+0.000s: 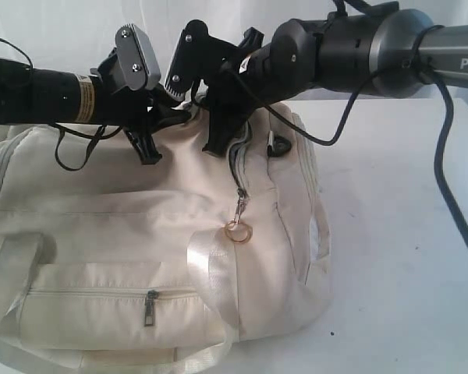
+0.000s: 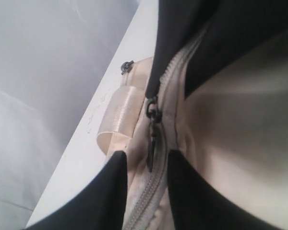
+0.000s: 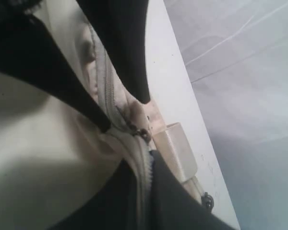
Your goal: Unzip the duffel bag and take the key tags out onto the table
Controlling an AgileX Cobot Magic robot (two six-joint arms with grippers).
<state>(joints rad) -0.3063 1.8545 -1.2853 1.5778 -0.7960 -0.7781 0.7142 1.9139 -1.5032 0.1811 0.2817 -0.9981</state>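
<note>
The cream-white duffel bag (image 1: 140, 234) lies on the white table (image 1: 398, 257). Both grippers meet on its top zip at the far side. My left gripper (image 2: 148, 154) is open, and its black fingers (image 2: 105, 196) straddle the zip ridge, with the dark metal pull (image 2: 151, 143) hanging between them. My right gripper (image 3: 143, 163) is shut on the zip's toothed edge just behind the slider (image 3: 144, 134). In the exterior view the left gripper (image 1: 165, 128) and the right gripper (image 1: 218, 132) stand side by side over the bag. The key tags are out of view.
A second zip runs down the bag's right side, with a metal pull and gold ring (image 1: 238, 231). A front pocket has its own pull (image 1: 150, 308). A shiny webbing handle (image 1: 210, 273) crosses the front. The table edge (image 2: 86, 134) lies just beyond the bag.
</note>
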